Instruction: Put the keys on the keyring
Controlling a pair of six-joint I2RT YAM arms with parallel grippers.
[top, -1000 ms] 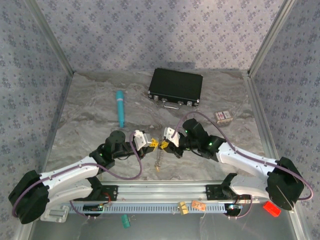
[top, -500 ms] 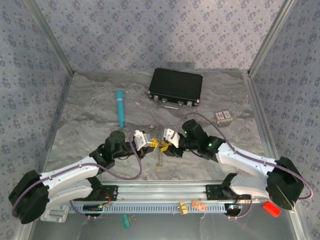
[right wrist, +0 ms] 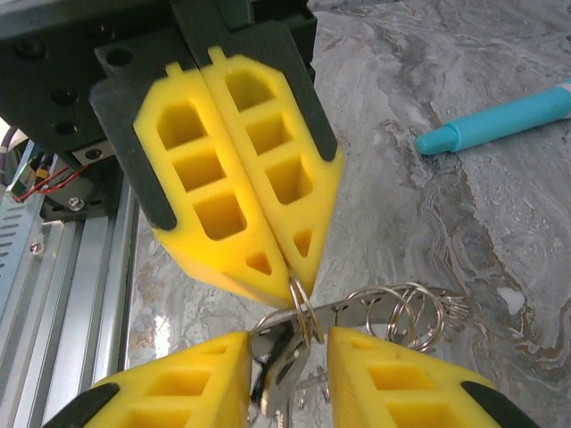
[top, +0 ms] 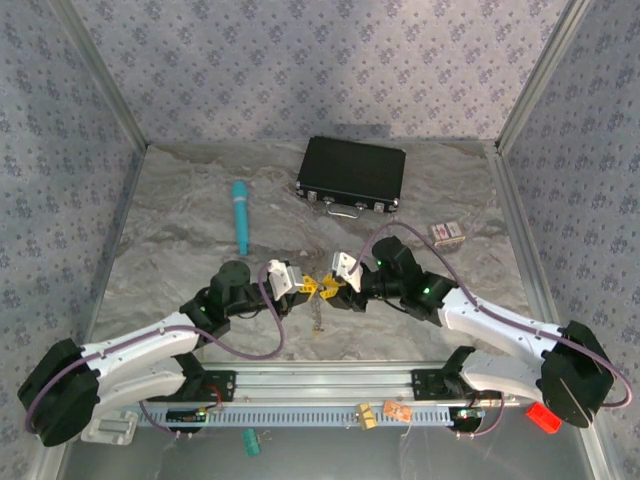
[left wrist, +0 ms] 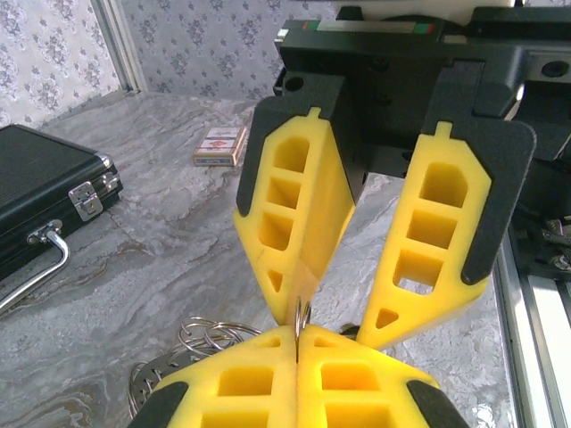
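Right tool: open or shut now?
Open: the right tool has its fingers spread, a clear gap between them, in the left wrist view.

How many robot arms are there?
2. The left arm comes from the bottom left, the right arm from the bottom right. The left gripper pinches a keyring; the right gripper is open.

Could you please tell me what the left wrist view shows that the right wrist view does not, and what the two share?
Of the two, the left wrist view brings in the black case and a small card box. The right wrist view brings in the teal pen. Both share the left gripper shut on a small metal ring, the right gripper open and facing it, and a bunch of metal rings hanging above the marble table.
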